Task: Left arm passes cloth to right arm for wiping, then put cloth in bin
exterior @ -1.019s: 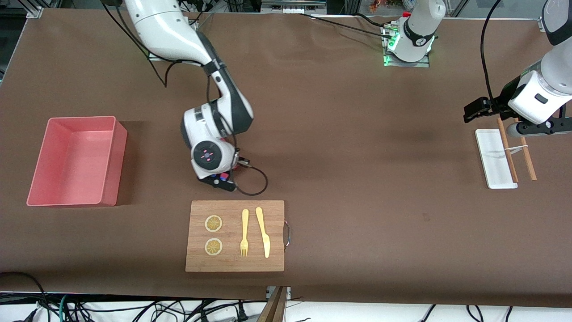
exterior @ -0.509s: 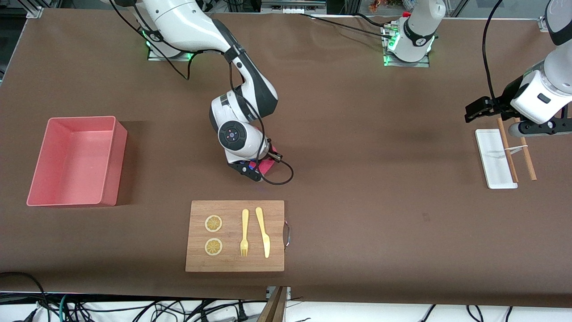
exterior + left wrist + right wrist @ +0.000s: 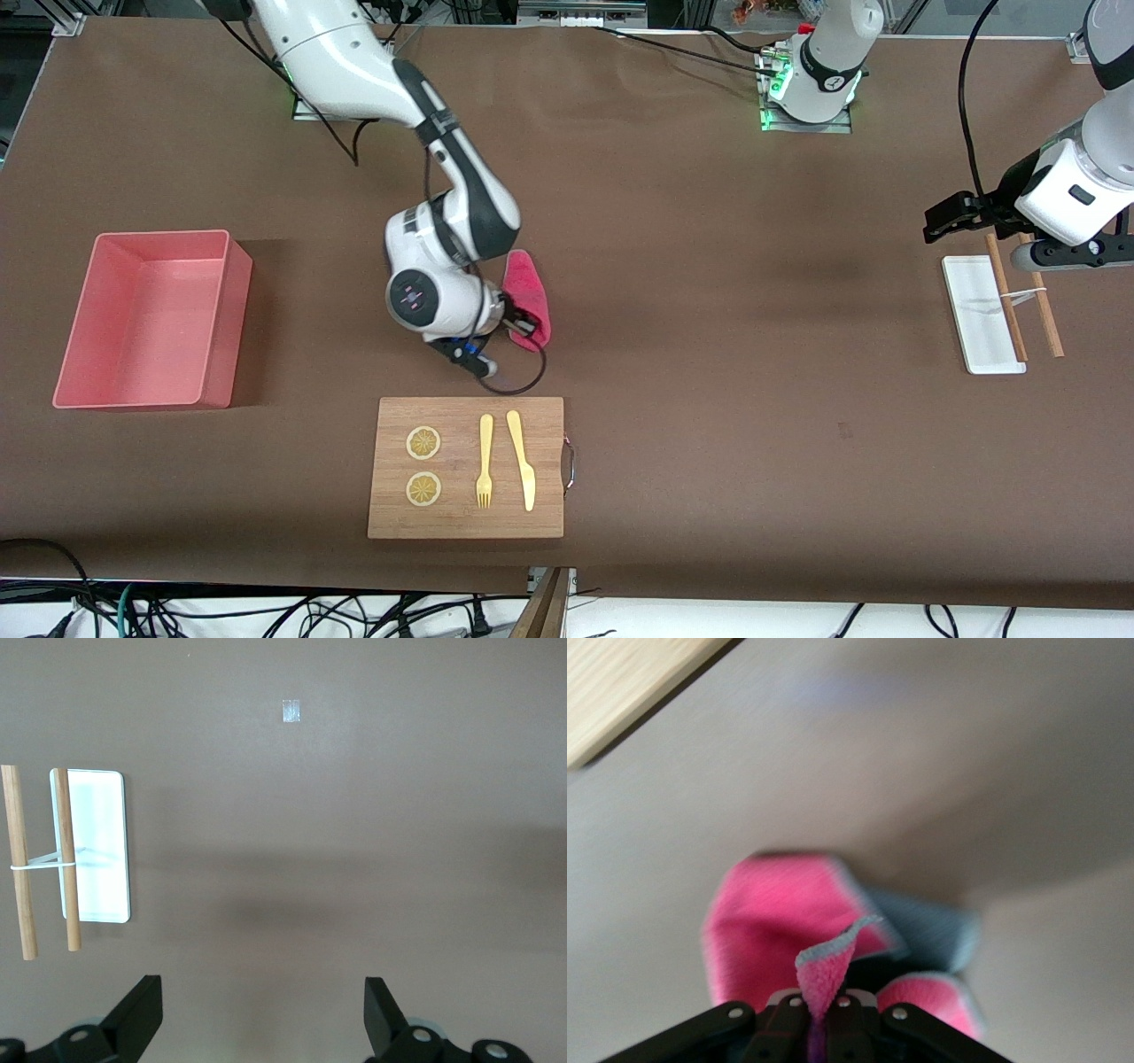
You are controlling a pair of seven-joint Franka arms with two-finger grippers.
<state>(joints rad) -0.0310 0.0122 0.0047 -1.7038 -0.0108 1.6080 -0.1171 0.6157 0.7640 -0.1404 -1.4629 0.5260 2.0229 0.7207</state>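
cloth: one soft magenta-pink fabric cloth (image 3: 526,299), frame centre, pinched in the right arm's black two-finger gripper (image 3: 478,341)
left gripper (image 3: 263,1014): jaws wide apart, upper right, waiting
bin: one salmon-pink rectangular plastic tub (image 3: 226,323), mid-left
board: one wooden board (image 3: 549,461), lower centre

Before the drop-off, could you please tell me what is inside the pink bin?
Nothing shows inside the bin: bare floor and walls. The cloth is still in the right tool.

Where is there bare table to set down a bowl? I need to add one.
Widest bare stretch: between the board and the white tray. Also bare between the bin and the board. Crowded just above the board, where the right gripper holds the cloth on the table. The left gripper waits open beside the tray and sticks.
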